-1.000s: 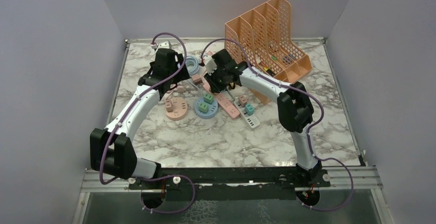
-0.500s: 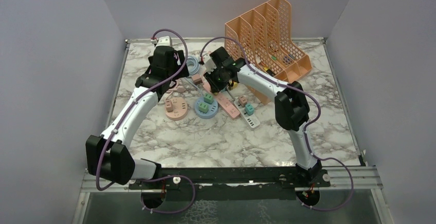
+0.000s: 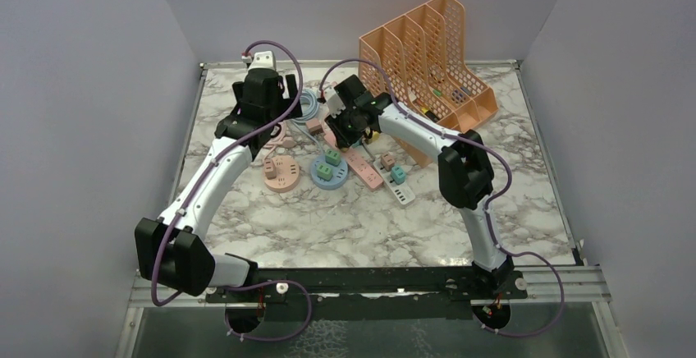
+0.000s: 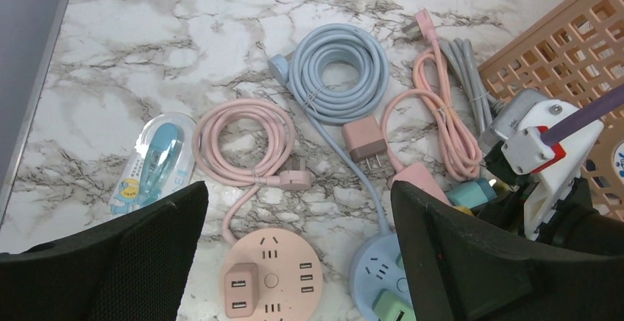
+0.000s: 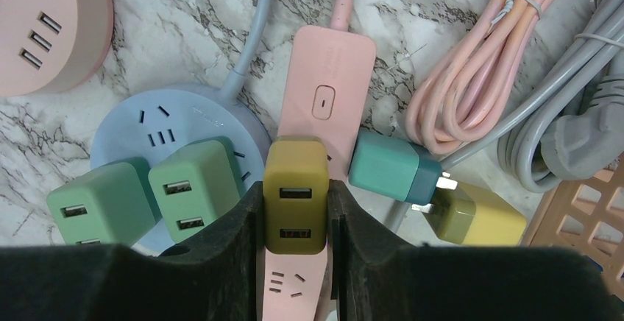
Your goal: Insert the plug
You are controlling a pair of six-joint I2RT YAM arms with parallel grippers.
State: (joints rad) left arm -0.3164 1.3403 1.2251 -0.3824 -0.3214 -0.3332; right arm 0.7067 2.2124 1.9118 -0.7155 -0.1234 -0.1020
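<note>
My right gripper (image 5: 294,203) is shut on an olive-yellow USB charger plug (image 5: 296,188), its fingers (image 5: 246,221) pressed on both sides. The plug sits over the pink power strip (image 5: 324,93), just above a free socket (image 5: 288,284). In the top view the right gripper (image 3: 349,124) is over the strip (image 3: 361,165). My left gripper (image 4: 294,262) is open and empty, high above a round pink socket hub (image 4: 271,280) and a round blue hub (image 4: 379,277). It appears at the back left in the top view (image 3: 263,112).
Two green chargers (image 5: 147,188) sit on the blue hub (image 5: 147,126). A teal charger (image 5: 390,170) and a yellow one (image 5: 478,214) lie beside the strip. Coiled pink (image 4: 243,144), blue (image 4: 338,71) and grey (image 5: 566,107) cables lie behind. An orange file rack (image 3: 427,54) stands at the back right.
The left arm has lifted, its gripper rising away from the hubs. The right gripper has stayed in place, shut on the plug.
</note>
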